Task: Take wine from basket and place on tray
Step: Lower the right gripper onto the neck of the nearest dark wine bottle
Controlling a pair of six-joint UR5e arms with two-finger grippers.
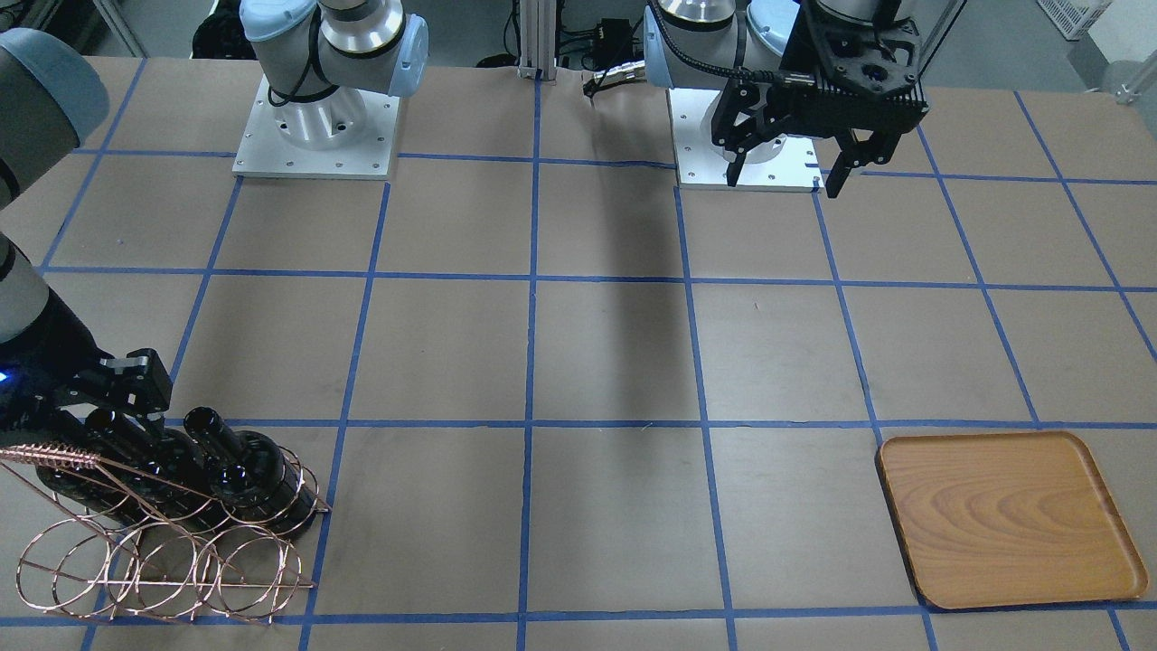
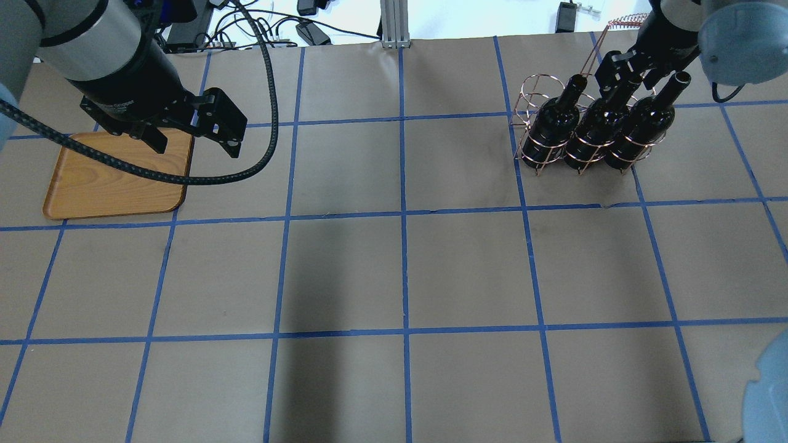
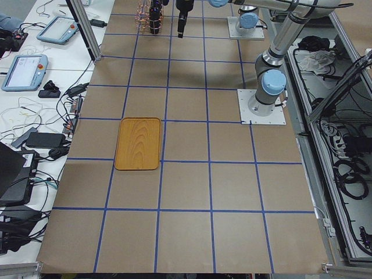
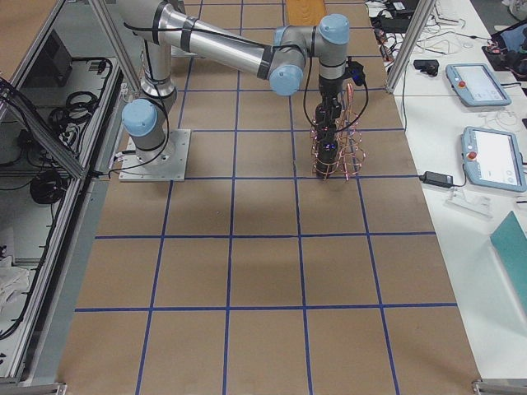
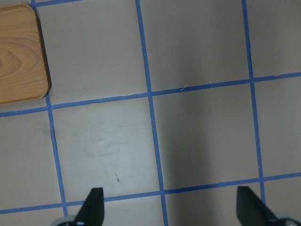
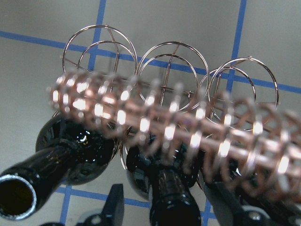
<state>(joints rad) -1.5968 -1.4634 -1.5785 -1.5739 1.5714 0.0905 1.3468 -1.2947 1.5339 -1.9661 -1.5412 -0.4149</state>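
Observation:
Three near-black wine bottles stand in the copper wire basket (image 2: 534,85) at the far right: left (image 2: 551,126), middle (image 2: 594,132), right (image 2: 640,129). My right gripper (image 2: 623,81) is open, its jaws straddling the middle bottle's neck (image 6: 171,207) with a gap on each side. The basket's coiled handle (image 6: 155,117) runs just above the necks. The wooden tray (image 2: 111,184) lies at the far left. My left gripper (image 2: 197,132) hangs open and empty above bare table, well to the right of the tray; the tray's corner (image 5: 21,52) shows in the left wrist view.
Brown paper with a blue tape grid covers the table (image 2: 400,264). The two arm bases (image 1: 316,127) (image 1: 750,154) stand on the robot's side. Cables and teach pendants (image 3: 26,70) lie beyond the table's far edge.

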